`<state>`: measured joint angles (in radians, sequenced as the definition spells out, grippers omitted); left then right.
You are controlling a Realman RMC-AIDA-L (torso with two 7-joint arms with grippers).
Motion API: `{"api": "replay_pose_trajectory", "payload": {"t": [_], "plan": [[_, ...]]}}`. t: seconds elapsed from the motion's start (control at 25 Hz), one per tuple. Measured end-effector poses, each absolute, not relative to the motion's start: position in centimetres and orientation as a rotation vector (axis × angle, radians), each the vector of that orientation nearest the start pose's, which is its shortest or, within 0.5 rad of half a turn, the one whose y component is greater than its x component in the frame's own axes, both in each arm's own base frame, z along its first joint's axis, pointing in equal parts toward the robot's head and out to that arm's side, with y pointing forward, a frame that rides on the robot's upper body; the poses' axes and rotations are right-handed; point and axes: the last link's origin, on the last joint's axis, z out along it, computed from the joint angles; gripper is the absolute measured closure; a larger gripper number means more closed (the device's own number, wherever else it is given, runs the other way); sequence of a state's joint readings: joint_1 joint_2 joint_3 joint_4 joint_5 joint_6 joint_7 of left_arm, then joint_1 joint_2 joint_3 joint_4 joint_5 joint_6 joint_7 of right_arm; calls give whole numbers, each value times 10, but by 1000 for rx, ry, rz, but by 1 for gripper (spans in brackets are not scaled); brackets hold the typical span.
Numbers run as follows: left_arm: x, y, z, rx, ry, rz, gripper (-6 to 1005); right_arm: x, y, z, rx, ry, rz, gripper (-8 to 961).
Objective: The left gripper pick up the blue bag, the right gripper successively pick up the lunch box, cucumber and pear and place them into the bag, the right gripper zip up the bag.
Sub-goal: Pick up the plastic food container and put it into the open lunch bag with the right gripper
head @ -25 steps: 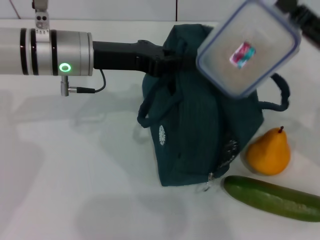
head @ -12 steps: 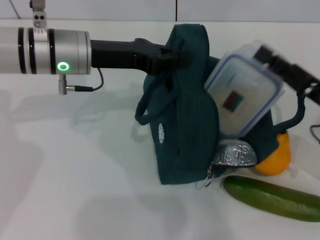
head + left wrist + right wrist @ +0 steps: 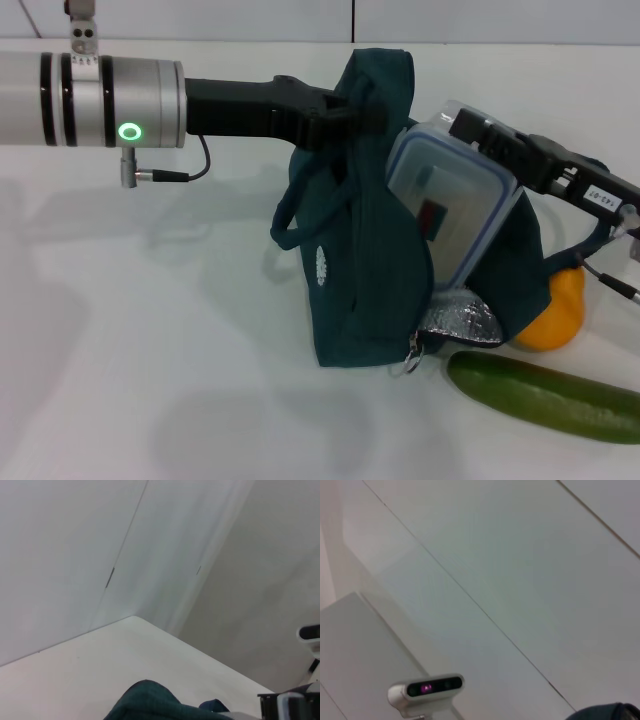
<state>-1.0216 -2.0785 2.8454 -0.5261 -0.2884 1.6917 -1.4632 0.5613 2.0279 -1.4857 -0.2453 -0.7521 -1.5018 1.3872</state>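
I've got the blue bag as my ref point, standing on the white table. Left gripper comes in level from the bag's left and is pinched onto the fabric at the bag's top edge, holding that side up; green ring light on its wrist is lit. Right gripper reaches in from the bag's upper right and is opening to let go of the top end of the lunch box. Box is tilted, lid facing the head cam, lower end already down inside the bag's mouth, upper half sticking out above the opening. Silver lining shows at the bag's lower right corner, where the zip side gapes, w/ the metal zipper pull hanging just below it. Pear sits just right of the bag, partly hidden behind the bag's edge. Cucumber lies on the table in front of the pear, off the bag's lower right corner, near but apart from it. Left wrist cam gives me a bit of bag fabric, the table, and part of the right gripper and its camera against the walls; right wrist cam shows wall plus a small camera unit, no fingers of its own in either.
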Motion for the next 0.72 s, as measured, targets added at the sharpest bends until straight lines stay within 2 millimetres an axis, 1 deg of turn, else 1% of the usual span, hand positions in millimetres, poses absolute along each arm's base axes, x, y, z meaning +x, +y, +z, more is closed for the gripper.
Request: {"api": "replay_pose_trajectory", "payload": {"t": [0.24, 0.52, 0.64, 0.72], "plan": [[-183, 386, -7, -2815, -798, -824, 923, 215, 332, -37, -2421, 1052, 1444, 781], [-183, 386, -7, -2815, -798, -824, 923, 203, 333, -29, -2444, 973, 1507, 734], [-184, 386, -7, -2813, -800, -825, 922, 200, 334, -19, -2424, 928, 1567, 619], [-184, 385, -7, -2812, -803, -825, 922, 202, 333, -12, -2410, 904, 1593, 542]]}}
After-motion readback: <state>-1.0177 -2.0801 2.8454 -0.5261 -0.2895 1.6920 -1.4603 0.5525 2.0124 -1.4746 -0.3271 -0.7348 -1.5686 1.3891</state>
